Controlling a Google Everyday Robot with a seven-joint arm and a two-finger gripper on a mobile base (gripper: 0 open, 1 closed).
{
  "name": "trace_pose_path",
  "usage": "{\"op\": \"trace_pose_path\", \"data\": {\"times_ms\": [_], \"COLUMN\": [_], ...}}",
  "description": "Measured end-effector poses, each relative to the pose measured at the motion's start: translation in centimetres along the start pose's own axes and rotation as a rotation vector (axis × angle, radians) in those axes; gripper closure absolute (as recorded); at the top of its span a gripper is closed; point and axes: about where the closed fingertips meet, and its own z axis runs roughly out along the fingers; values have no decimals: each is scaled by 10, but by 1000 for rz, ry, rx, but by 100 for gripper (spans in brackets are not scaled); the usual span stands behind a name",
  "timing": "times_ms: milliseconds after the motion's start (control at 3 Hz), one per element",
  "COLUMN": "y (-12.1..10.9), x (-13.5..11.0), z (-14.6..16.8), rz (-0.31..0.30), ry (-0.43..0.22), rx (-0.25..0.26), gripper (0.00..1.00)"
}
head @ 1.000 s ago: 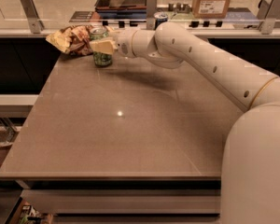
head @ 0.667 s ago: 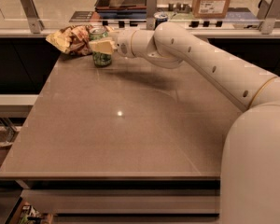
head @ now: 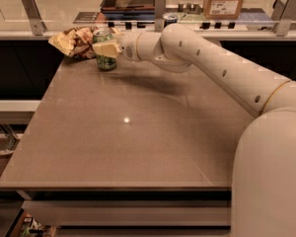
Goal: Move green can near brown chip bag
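Most of my task looks done: the green can (head: 106, 63) stands at 11 o'clock on the table (head: 138, 152), just beside the brown chip bag (head: 73, 41), with my gripper (head: 104, 48) opening at it and the release under way.

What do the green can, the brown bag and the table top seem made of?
The short green drink can looks like painted metal, with a silvery top. The crinkled brown chip bag seems to be glossy plastic film with shiny creases. The grey-brown table top looks polished, perhaps laminate or stone, and reflects a lamp. The gripper is at the can.
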Motion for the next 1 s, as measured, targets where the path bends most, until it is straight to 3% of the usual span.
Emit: {"op": "trace_pose_path", "data": {"times_ms": [333,667,1000], "y": [2,4,4], "x": [0,0,0], "z": [2,4,4], "rz": [0,1,1], "ry": [0,0,0], "rx": [-4,-8,-8], "gripper": [13,0,0]}}
